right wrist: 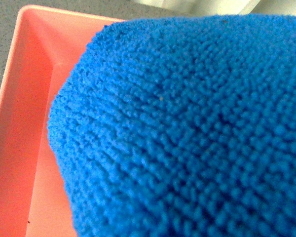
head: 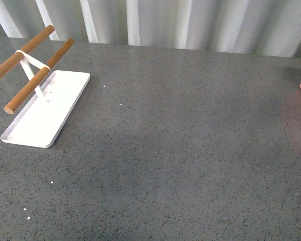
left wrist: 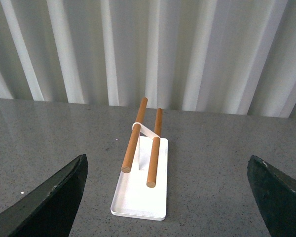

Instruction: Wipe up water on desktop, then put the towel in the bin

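Towel (right wrist: pixel 187 133) fills the right wrist view over the bin (right wrist: pixel 24 98); right claw's state unreadable; left gripper (left wrist: pixel 167 197) wide, empty; next: release.

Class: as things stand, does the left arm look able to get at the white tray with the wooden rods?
Probably yes: the left gripper is open, facing the white tray, with bare desktop between.
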